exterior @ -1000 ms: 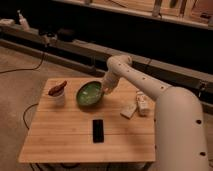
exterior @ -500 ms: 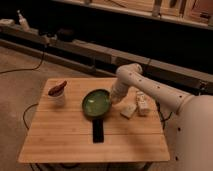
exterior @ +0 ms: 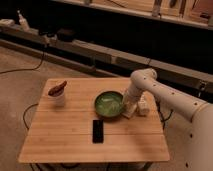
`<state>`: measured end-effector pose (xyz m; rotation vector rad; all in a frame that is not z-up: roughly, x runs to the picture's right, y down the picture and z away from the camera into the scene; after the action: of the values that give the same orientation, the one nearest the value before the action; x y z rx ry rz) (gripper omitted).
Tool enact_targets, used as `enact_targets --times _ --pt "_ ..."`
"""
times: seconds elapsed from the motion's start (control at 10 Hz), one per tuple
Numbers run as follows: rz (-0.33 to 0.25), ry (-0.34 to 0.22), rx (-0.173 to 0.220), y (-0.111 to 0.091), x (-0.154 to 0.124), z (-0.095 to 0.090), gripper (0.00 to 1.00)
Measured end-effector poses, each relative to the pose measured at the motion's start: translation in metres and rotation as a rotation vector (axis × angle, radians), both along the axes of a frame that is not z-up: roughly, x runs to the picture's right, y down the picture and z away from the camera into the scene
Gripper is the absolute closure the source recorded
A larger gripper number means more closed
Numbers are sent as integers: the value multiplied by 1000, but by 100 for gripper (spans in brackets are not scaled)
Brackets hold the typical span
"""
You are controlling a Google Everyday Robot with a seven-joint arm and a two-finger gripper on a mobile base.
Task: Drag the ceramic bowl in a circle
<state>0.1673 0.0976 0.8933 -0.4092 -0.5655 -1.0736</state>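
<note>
The ceramic bowl (exterior: 109,104) is round, shallow and glossy green with a darker rim. It sits on the wooden table (exterior: 65,140), right of centre. My gripper (exterior: 125,103) is at the bowl's right rim, at the end of the white arm (exterior: 165,97) that reaches in from the right. The gripper touches or overlaps the rim.
A black phone (exterior: 98,131) lies just in front of the bowl. A small white cup (exterior: 58,96) with a reddish-brown object stands at the left. Small white blocks (exterior: 142,108) lie right of the gripper. Cables run along the floor at the left.
The bowl and gripper have moved right and slightly toward the table's front, away from the white cup and closer to the white blocks. The arm has folded back to the right.
</note>
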Motion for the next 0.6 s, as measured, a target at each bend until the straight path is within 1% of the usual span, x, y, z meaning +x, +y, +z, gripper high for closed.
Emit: enact_targets --times 0.1,0.3,0.4,0.5,0.6 --pt "45 43 3 -10 20 11 100" --pt "115 99 13 -34 39 31 100" --pt "142 115 22 -47 40 39 100" --pt "169 124 38 -63 33 45 100" --pt "182 121 49 -71 23 48 100"
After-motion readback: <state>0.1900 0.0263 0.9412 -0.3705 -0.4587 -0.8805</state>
